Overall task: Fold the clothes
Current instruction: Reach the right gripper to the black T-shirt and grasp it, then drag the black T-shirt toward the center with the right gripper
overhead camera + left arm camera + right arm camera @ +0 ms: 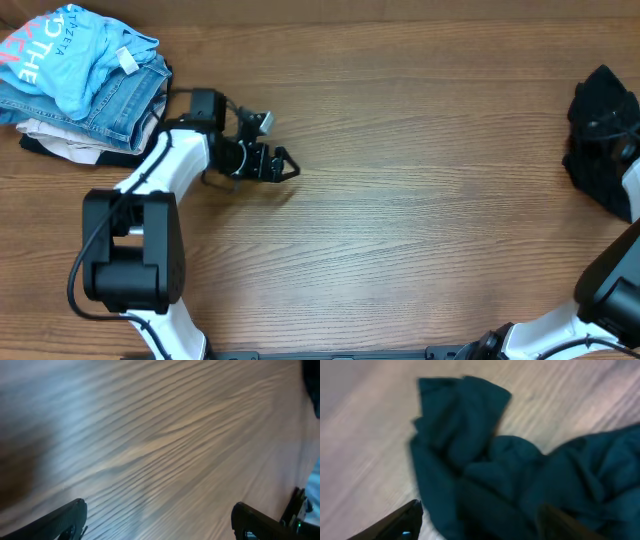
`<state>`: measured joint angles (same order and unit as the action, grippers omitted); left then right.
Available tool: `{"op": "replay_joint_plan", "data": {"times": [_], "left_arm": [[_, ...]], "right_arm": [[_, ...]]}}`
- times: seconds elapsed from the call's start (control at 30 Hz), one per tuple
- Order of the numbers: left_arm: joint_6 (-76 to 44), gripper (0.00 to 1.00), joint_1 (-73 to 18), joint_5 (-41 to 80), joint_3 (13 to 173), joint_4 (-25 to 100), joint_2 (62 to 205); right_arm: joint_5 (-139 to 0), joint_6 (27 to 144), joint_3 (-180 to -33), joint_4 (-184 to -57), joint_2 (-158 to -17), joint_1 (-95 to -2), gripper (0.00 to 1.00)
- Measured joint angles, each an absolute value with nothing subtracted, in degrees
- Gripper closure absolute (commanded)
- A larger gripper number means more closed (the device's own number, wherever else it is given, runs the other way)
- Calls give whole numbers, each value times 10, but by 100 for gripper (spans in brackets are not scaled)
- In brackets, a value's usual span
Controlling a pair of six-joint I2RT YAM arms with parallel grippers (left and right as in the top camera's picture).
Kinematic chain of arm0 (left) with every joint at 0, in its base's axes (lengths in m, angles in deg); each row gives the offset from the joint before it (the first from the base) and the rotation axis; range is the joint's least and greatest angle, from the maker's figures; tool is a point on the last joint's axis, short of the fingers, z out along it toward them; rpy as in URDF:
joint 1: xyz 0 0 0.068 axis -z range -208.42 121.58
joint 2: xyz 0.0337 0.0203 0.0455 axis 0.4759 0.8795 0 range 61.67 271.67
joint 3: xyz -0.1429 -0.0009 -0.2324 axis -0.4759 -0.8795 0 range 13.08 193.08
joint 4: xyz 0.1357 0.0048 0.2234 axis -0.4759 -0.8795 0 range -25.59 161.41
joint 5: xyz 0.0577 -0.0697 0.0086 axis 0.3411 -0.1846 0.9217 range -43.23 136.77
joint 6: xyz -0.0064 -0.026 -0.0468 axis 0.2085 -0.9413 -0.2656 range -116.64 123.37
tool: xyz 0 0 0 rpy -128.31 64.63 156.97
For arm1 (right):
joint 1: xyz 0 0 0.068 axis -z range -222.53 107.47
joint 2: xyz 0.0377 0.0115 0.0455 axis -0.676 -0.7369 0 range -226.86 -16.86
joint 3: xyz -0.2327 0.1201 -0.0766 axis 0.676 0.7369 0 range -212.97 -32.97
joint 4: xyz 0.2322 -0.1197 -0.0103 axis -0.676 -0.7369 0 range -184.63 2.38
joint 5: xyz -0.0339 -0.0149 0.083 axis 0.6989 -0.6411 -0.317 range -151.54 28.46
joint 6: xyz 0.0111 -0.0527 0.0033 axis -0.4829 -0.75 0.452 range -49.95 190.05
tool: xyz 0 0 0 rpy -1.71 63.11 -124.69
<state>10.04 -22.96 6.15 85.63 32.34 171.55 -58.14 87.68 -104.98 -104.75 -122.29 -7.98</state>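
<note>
Where the wood-grain table [420,220] spans the scene: left gripper [284,166] released, centre-left; right gripper [480,512] spread over dark teal garment [470,460], far right; clothes pile [85,85], far left.

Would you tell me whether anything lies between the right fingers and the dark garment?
Nothing visible does: the garment lies directly ahead of the open right fingers, on the table.
</note>
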Motion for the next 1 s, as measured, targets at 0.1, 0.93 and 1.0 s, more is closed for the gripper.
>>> {"op": "replay_joint_plan", "data": {"times": [0.1,0.93,1.0], "left_arm": [[113,2,-193,67,895,323,1662],[115,0,-93,336,1073,271,1449],[115,0,-93,340,1074,263,1435]], "right_arm": [[-581,880,-1050,-1047,-1256,-72,56],[-821,813,-1382,-1413,-1144,-418,96],[-823,809,-1396,-1428,-1142,-436,94]]}}
